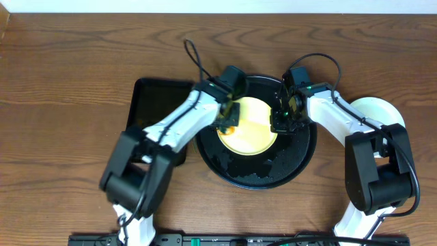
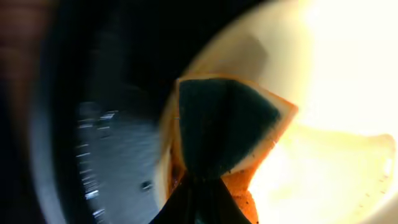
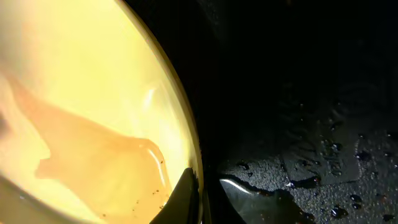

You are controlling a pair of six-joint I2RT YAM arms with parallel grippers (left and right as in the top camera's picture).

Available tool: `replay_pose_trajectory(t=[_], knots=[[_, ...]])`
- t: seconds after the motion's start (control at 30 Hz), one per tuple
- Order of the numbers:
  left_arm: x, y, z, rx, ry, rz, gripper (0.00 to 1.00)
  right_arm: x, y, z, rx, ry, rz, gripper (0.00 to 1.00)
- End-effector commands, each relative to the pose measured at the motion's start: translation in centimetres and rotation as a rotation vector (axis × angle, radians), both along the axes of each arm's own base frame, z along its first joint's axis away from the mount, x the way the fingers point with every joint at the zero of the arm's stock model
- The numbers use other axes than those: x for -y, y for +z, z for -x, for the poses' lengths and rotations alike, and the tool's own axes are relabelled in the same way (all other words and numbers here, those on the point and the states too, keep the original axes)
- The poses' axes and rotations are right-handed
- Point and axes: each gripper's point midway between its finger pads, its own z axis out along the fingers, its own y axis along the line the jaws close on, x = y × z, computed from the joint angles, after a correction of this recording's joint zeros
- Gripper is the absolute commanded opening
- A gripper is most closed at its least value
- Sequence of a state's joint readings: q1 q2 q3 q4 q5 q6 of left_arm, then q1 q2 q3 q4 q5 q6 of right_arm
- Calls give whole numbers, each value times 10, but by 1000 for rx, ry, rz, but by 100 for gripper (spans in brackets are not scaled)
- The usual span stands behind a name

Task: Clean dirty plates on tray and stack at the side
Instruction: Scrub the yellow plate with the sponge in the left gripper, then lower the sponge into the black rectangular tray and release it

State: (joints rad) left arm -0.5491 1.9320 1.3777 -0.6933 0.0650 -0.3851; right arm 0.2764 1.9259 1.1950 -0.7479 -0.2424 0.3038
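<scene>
**Yellow plate under the sponge: sponge being carried off to the left**

Find the yellow plate (image 1: 252, 130) lying flat on the round black tray (image 1: 256, 174), toward its far half, with a watery brownish film across the face. Note wet beads on the bare tray beside it. Judge the step as lifting the sponge away to the left.

To wipe the plate well:
- Press the sponge (image 1: 229, 121) flat and sweep from the left rim across the film.
- Pin the plate against sliding.
- Avoid riding over the rim onto the tray.
- Check for leftover smear before any move to the side.

Record the left gripper (image 1: 229, 113) clamped on the sponge, reaching in from the left, wrist tipped down over the plate's left edge. Record the right gripper (image 1: 281, 121) closed, apparently nipping the plate's right rim, forearm angled in from the right.

Note a pale plate (image 1: 379, 109) on the table (image 1: 68, 82) under the right arm, and a rectangular black tray (image 1: 153, 102) partly under the left arm.
</scene>
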Motion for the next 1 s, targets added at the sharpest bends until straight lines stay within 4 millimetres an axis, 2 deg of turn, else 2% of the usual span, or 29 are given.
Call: replay_pose_trajectory(t=[0.0, 0.13, 0.17, 0.23, 0.33, 0.37, 0.4, 0.47, 0.57, 0.67, 0.7, 0.87, 0.97], knots=[[-13, 60, -5, 149, -10, -9, 7, 17, -17, 17, -53, 22, 101, 1], [-32, 93, 1, 209, 16, -45, 7, 17, -17, 17, -52, 22, 101, 2], [-38, 98, 2, 218, 25, -56, 7, 17, -17, 17, -52, 22, 101, 5], [-52, 106, 5, 224, 49, -81, 8, 17, -17, 17, -50, 22, 100, 20], [-72, 110, 7, 209, 91, -103, 7, 16, -17, 14, -39, 22, 97, 38], [-89, 109, 6, 189, 131, -118, 8, 15, -17, 11, -27, 21, 94, 44], [-98, 108, 5, 179, 152, -124, 8, 15, -17, 10, -21, 20, 91, 45], [-115, 107, 2, 165, 198, -134, 8, 14, -17, 7, -12, 20, 89, 43], [-143, 103, -4, 151, 277, -144, 8, 14, -17, 5, -3, 19, 86, 28], [-161, 92, -7, 114, 316, -138, 8, 13, -17, 4, 1, 19, 85, 12], [-162, 84, -6, 85, 295, -112, 8, 13, -17, 4, 1, 19, 85, 8], [-163, 53, -9, -29, 261, 10, 8, 13, -17, 5, -1, 20, 86, 4], [-152, 38, -14, -80, 204, 157, 8, 13, -17, 5, -3, 20, 86, 3]])
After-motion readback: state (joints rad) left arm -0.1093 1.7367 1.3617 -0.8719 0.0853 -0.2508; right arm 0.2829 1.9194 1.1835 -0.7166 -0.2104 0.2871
